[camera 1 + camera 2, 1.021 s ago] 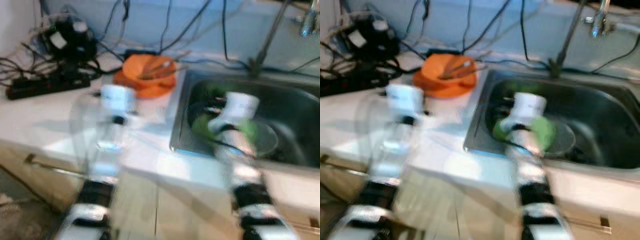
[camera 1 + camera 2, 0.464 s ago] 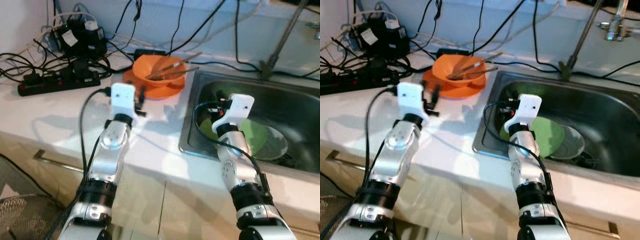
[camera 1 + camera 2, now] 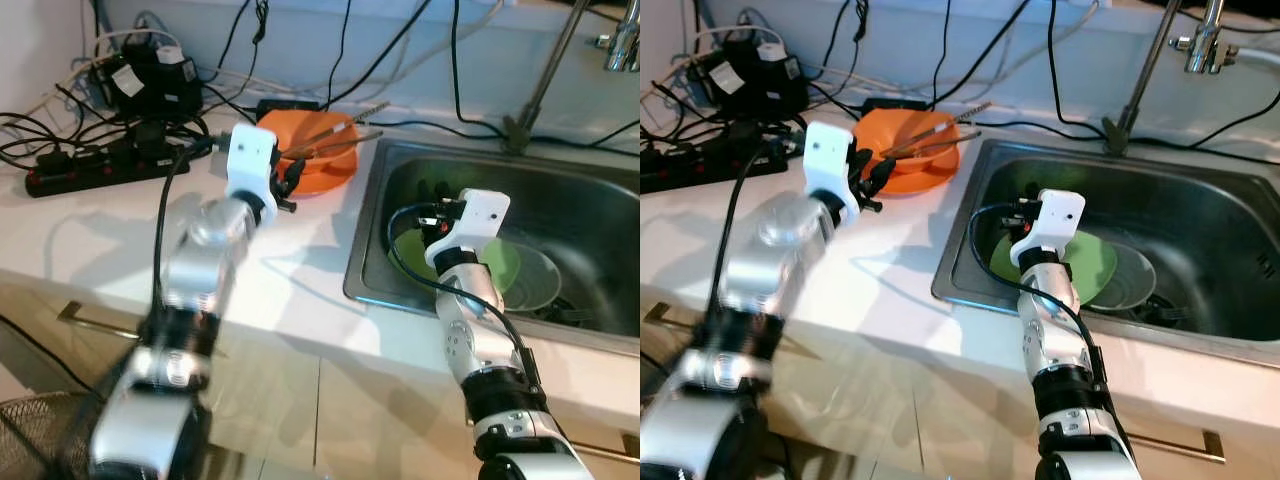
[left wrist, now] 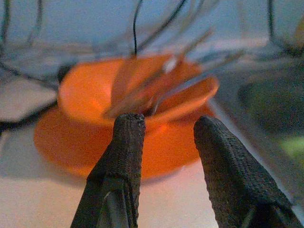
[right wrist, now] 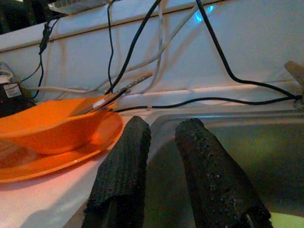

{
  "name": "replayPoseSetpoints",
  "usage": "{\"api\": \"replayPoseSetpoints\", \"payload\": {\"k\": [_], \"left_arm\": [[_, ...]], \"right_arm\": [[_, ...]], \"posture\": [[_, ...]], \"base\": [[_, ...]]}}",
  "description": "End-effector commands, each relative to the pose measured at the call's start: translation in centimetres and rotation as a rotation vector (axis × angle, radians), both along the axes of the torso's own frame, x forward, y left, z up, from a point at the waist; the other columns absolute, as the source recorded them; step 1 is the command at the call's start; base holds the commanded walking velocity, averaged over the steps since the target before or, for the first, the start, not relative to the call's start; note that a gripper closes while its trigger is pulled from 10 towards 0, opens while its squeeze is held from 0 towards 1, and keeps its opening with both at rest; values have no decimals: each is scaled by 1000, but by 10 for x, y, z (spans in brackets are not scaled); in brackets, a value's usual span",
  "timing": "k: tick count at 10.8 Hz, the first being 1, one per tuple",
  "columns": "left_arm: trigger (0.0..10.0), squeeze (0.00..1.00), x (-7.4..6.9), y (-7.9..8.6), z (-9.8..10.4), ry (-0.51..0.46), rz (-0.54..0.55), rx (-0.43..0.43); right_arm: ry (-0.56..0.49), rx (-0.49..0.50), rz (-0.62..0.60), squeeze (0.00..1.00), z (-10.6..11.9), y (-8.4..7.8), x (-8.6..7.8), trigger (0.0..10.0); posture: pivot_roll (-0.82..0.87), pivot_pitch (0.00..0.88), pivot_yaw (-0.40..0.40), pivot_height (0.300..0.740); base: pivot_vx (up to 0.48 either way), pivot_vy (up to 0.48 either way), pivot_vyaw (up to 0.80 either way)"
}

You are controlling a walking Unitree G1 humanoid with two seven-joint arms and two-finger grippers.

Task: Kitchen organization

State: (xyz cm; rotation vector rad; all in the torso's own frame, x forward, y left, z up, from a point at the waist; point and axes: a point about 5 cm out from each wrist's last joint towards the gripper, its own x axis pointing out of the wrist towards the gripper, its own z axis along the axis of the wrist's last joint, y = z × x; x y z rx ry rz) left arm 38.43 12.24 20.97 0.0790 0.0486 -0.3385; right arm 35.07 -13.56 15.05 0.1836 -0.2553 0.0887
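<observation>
White worktop (image 3: 90, 240) carrying, from largest to smallest: a steel sink (image 3: 590, 215) with a green plate (image 3: 1102, 262) partly overlapping a grey dish at its bottom; an orange bowl (image 4: 95, 90) sitting on an orange plate (image 4: 61, 142) just beside the sink's rim; two chopstick-like utensils (image 3: 935, 122) resting in the bowl and jutting toward the sink. The left tool (image 4: 164, 137) is hovering released, fingers spread, close in front of the bowl. The right tool (image 5: 161, 142) is hanging over the near part of the sink, fingers parted with a narrow gap, grasping nothing. Likely risks: the left fingers are lining up with the bowl's rim rather than the plate beneath, so closing there could tip the bowl and spill the utensils, possibly into the sink; the trailing cables (image 3: 120, 140) behind could snag the arm. The left forearm is blurring in the head views, so its exact reach is uncertain.
</observation>
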Motion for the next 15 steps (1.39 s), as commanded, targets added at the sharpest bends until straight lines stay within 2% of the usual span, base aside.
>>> {"api": "replayPoseSetpoints", "payload": {"k": [1, 3, 9, 13, 15], "left_arm": [[10000, 0, 3, 2, -5, 66, -6, 18], [10000, 0, 13, 10, -9, 138, 52, 40], [10000, 0, 27, 17, 0, 145, 82, 13], [10000, 0, 32, 20, 0, 152, 94, 22], [10000, 0, 34, 19, 3, 144, 87, 28]], "right_arm": [[4, 1, 0, 0, 0, 1, -1, 10000], [5, 4, -6, 0, -4, -1, -9, 10000], [31, 15, -1, 0, -8, 5, -34, 10000], [32, 13, -32, 0, -1, -3, -51, 10000], [39, 5, -39, 0, 2, -5, -54, 10000]], "posture": [[174, 34, 20, 740], [166, 65, 35, 740], [118, 148, 55, 740], [79, 193, 76, 740], [72, 198, 81, 740]], "base": [[0, 0, 0], [0, 0, 0], [0, 0, 0], [0, 0, 0], [0, 0, 0]]}}
